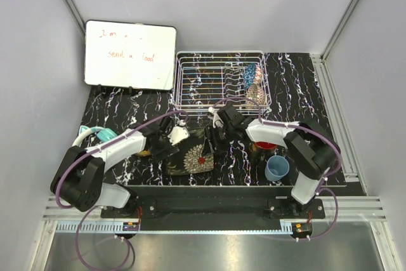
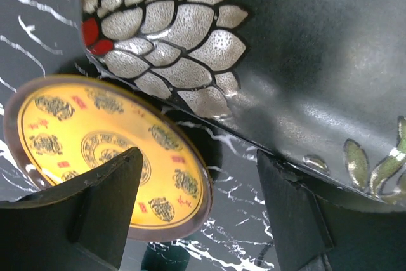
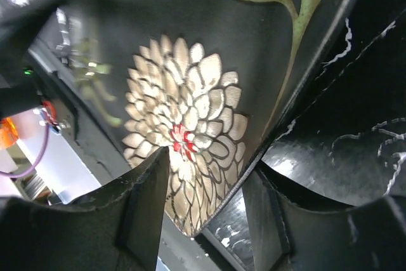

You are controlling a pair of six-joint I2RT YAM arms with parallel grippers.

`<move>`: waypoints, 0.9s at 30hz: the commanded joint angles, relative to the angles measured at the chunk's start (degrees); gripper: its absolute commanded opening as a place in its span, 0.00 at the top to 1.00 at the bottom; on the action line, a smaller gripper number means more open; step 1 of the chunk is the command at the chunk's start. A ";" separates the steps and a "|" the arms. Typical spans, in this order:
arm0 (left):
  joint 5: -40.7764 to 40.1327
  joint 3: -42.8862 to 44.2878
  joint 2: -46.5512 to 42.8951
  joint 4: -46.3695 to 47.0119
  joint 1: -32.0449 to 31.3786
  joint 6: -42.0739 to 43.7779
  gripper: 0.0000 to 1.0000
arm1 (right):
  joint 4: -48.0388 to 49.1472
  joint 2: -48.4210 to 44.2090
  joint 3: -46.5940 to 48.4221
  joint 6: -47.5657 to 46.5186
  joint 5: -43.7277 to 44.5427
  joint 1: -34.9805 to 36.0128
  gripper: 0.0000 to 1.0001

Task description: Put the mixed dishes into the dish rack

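Observation:
The dark rectangular floral plate (image 1: pixel 193 154) lies near the table's front, between my two grippers. My right gripper (image 1: pixel 214 136) stands open astride the plate's right rim (image 3: pixel 219 176), one finger over the flower and the other outside the rim. Open too, my left gripper (image 1: pixel 166 139) is at the plate's left edge (image 2: pixel 266 74), with one finger (image 2: pixel 108 201) over the yellow round plate (image 2: pixel 89 147). The white wire dish rack (image 1: pixel 209 84) at the back holds a blue patterned bowl (image 1: pixel 252 74) and a beige patterned bowl (image 1: pixel 255 93). At the front right stand the black mug with red inside (image 1: pixel 263 148) and the light-blue cup (image 1: pixel 277 168).
A whiteboard (image 1: pixel 130 55) with writing leans at the back left. Teal headphones (image 1: pixel 98 134) lie at the left beside my left arm. The dark marbled table (image 1: pixel 298 93) ends at grey walls on either side, with a metal rail along the front.

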 commanded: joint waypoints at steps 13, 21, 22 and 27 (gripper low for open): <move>3.78 2.41 2.95 7.95 -4.33 -4.57 0.23 | 5.15 -3.74 4.19 0.33 -4.30 1.07 0.50; 4.57 4.08 6.11 9.80 -6.53 -6.32 0.23 | 5.76 0.22 7.53 0.86 -5.35 1.16 0.63; 4.75 4.35 6.29 9.97 -6.71 -6.41 0.23 | 5.76 0.39 7.62 0.86 -5.27 1.16 0.64; 4.58 4.88 6.73 10.24 -7.59 -7.38 0.23 | 5.76 0.22 7.71 0.77 -4.83 1.16 0.81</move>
